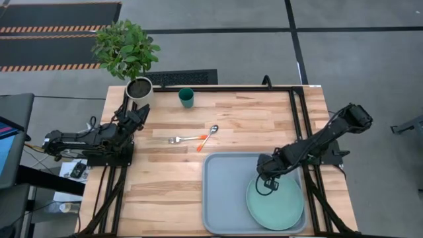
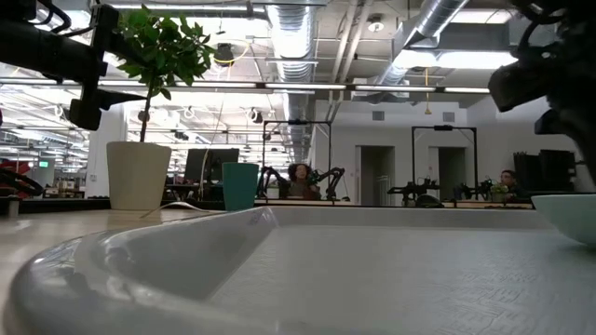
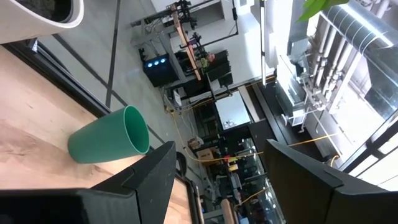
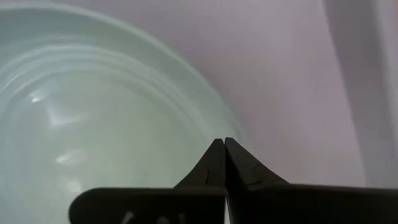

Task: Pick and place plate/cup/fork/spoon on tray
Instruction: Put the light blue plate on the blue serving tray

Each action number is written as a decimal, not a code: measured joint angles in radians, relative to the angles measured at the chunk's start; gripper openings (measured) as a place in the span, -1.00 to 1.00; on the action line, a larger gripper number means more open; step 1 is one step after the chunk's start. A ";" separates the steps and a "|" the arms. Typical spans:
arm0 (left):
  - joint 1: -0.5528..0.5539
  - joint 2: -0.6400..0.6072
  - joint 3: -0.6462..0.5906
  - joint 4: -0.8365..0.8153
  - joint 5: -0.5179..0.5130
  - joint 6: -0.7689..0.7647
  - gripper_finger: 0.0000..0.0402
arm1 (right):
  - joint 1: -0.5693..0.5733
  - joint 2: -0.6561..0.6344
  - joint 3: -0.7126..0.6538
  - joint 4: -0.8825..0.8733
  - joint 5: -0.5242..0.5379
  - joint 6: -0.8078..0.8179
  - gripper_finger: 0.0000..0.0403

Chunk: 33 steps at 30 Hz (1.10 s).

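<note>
The right gripper [image 1: 266, 185] hangs with its fingers pressed tight together and nothing between them, just above the far edge of the plate [image 1: 277, 201]. The plate lies directly under and to the near side of it, inside the tray [image 1: 221, 198], filling the tray's right end. Out past the tray's far rim, to the gripper's left, the spoon [image 1: 209, 135] and the fork [image 1: 185, 139] lie on the bare table [image 1: 165, 192], their orange handles almost meeting. Farther off, the cup [image 1: 186, 98] stands upright near the table's back edge. The left gripper [image 1: 135, 116] waits part open and empty beside the plant pot [image 1: 139, 88], the cup just ahead of it
</note>
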 joint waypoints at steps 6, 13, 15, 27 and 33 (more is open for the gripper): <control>0.000 0.000 0.000 0.000 0.000 -0.002 0.15 | 0.048 0.000 0.000 -0.009 -0.020 0.019 -0.97; 0.000 0.000 0.000 0.000 0.000 -0.010 0.15 | 0.038 -0.046 0.001 0.041 0.091 0.004 -0.97; 0.000 0.000 0.000 0.000 0.000 -0.010 0.15 | 0.008 -0.050 0.001 0.040 0.108 -0.010 -0.98; 0.000 0.000 0.000 -0.014 0.001 -0.018 0.15 | -0.074 -0.049 -0.052 0.098 0.095 -0.056 -0.97; 0.000 0.000 0.000 -0.019 0.000 -0.017 0.15 | -0.071 -0.049 -0.058 0.097 0.091 -0.034 -0.95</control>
